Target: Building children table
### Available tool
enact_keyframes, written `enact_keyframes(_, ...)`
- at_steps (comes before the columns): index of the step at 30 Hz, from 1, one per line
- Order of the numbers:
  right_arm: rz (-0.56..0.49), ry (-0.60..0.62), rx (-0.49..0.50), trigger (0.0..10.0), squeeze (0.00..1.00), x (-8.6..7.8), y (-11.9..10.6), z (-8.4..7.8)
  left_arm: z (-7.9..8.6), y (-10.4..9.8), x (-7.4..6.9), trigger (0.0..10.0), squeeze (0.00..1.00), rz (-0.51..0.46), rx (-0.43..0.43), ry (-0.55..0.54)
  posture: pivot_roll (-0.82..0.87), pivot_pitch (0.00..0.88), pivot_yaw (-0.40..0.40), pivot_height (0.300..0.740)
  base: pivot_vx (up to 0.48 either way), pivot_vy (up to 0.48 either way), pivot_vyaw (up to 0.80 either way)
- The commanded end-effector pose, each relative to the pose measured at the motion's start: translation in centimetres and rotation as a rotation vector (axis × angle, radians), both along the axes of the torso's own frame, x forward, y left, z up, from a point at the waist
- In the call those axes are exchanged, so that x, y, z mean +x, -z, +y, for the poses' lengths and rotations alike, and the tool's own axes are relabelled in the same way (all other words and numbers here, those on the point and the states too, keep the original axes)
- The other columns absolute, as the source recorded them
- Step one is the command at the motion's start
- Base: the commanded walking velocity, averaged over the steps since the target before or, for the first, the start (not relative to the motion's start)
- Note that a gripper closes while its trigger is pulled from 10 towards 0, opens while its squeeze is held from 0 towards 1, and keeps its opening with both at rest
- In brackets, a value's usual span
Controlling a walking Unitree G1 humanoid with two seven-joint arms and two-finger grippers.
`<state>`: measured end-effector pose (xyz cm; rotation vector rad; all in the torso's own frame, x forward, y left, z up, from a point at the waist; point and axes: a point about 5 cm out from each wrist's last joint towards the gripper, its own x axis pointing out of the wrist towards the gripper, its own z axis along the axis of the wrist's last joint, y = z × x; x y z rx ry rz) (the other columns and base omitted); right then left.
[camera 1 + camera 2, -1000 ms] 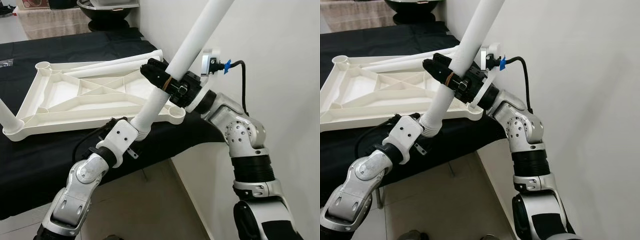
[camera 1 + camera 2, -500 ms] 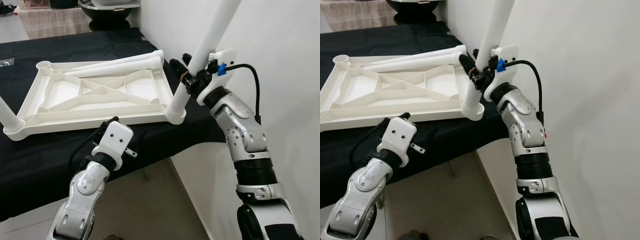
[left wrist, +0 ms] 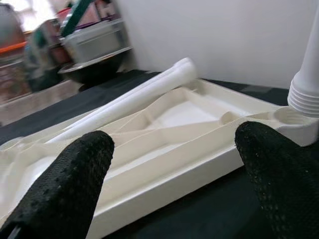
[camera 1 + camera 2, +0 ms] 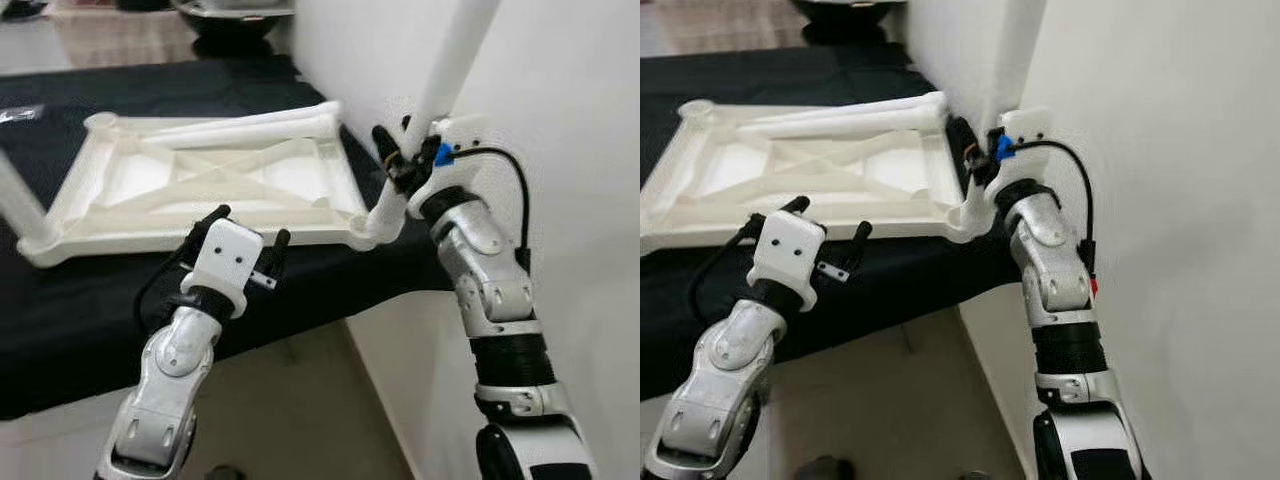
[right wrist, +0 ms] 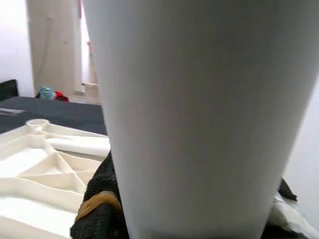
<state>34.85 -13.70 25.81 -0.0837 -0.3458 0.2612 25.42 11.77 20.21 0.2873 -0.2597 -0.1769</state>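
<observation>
One smooth white plastic leg (image 4: 440, 100) is held tilted beside the corner socket of the ribbed, upturned table frame (image 4: 210, 190) at the black-clothed tabletop's (image 4: 90, 300) near right corner, the right gripper (image 4: 400, 165) clamped on it. The left gripper (image 4: 250, 232) hovers near the frame's edge, its textured fingers (image 3: 75, 174) spread apart.

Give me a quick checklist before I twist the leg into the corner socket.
1. Right pincer clamped on the white leg: ok.
2. Leg's ribbed end sitting in the corner socket of the upside-down tabletop: not ok, it is out of the socket.
3. Leg upright over the socket: not ok, it leans.
4. Left pincer open, off the leg, in front of the tabletop's near edge: ok.
5. Spare leg lying along the far rim, away from the socket: ok.
6. Tabletop steadied against turning: not ok, nothing holds it.
</observation>
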Motion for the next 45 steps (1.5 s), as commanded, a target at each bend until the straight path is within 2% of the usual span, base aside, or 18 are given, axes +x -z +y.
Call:
enact_keyframes(1,-0.044,0.026,-0.011,10.0,0.0,-0.4,-0.5,0.0,-0.3,-0.2,-0.1,10.0,0.0,-0.002,-0.01,0.001,-0.01,0.047,-0.067,0.74,0.0,0.0,0.8)
enact_keyframes(4,-0.032,0.078,-0.027,10.0,0.0,-0.4,0.0,-0.1,-0.5,-0.3,-0.1,10.0,0.0,-0.009,-0.018,0.007,0.0,0.045,-0.07,0.74,0.0,0.0,0.68)
enact_keyframes(11,-0.015,0.082,0.0,10.0,0.0,-0.5,0.3,-0.1,0.0,-0.6,0.4,10.0,0.0,-0.014,-0.039,-0.026,-0.01,0.041,-0.069,0.74,0.202,0.0,0.0)
enact_keyframes(27,-0.028,0.091,0.001,10.0,0.0,-0.1,-0.3,-0.1,0.1,-0.6,0.8,10.0,0.0,-0.008,-0.038,-0.032,-0.01,0.051,-0.071,0.74,0.395,0.0,0.0)
enact_keyframes(31,-0.044,0.092,-0.006,10.0,0.0,0.2,-0.8,-0.1,0.3,-0.7,0.9,10.0,0.0,-0.007,-0.05,-0.051,-0.01,0.053,-0.066,0.74,0.0,0.0,0.0)
enact_keyframes(45,-0.082,0.107,-0.008,10.0,0.0,1.8,-2.7,-2.0,0.0,-0.4,0.9,10.0,0.0,0.014,-0.06,-0.044,0.0,0.067,-0.064,0.74,0.0,0.0,0.0)
